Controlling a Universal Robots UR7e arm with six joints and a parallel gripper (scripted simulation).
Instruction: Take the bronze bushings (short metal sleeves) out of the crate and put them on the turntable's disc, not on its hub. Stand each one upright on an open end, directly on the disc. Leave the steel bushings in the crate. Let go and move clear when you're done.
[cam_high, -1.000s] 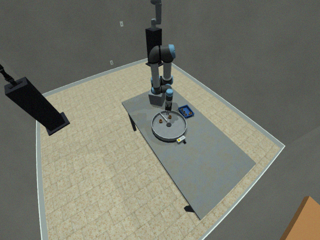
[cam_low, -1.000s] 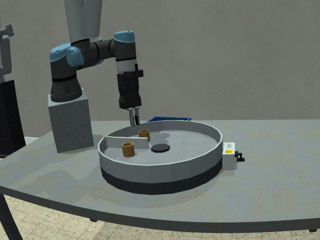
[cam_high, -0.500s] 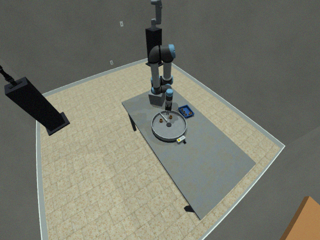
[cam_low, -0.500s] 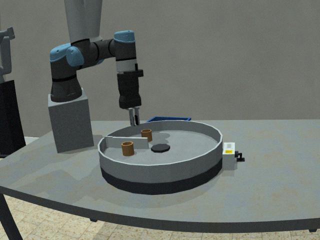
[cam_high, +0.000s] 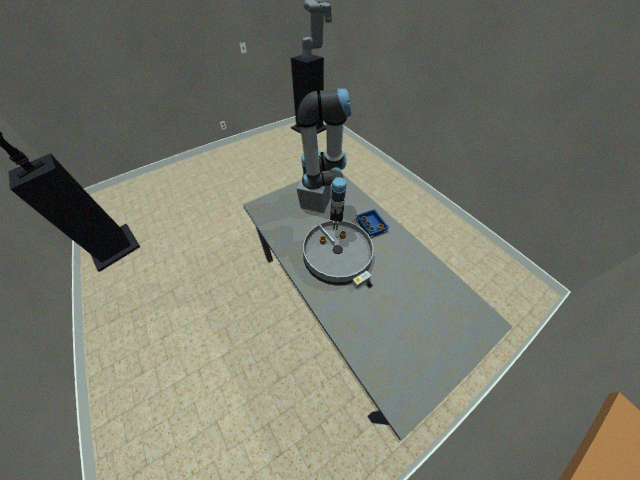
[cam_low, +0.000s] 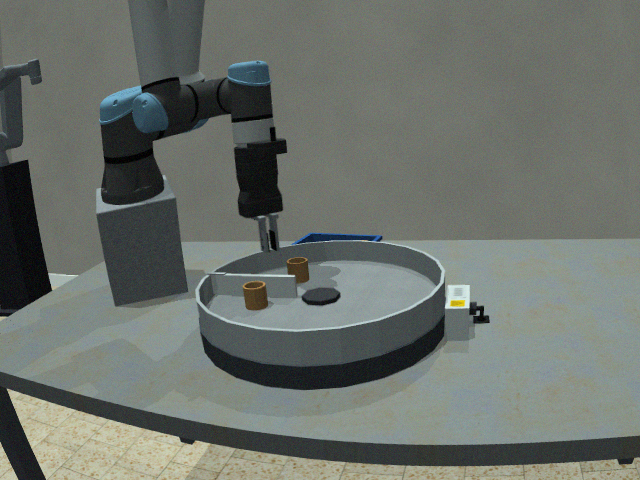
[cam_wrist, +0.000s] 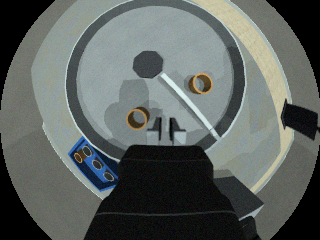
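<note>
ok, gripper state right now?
Black two-finger gripper: partly open, holding nothing, fingertips above the round grey turntable.

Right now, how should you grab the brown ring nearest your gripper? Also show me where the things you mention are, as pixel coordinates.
I'd lower my gripper (cam_high: 335, 226) (cam_low: 268, 249) (cam_wrist: 165, 124) from above and pinch opposite outer walls of that bronze bushing (cam_high: 343, 236) (cam_low: 297, 271) (cam_wrist: 128, 120): it stands upright, hole up, with round sides.

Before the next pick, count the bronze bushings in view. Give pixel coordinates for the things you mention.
3: two upright on the turntable's disc (cam_high: 345, 260) (cam_low: 372, 304) (cam_wrist: 110, 65), one each side of the white divider (cam_high: 327, 233) (cam_low: 253, 284) (cam_wrist: 190, 106); one in the blue crate (cam_high: 382, 232) (cam_low: 310, 238) (cam_wrist: 92, 181).
</note>
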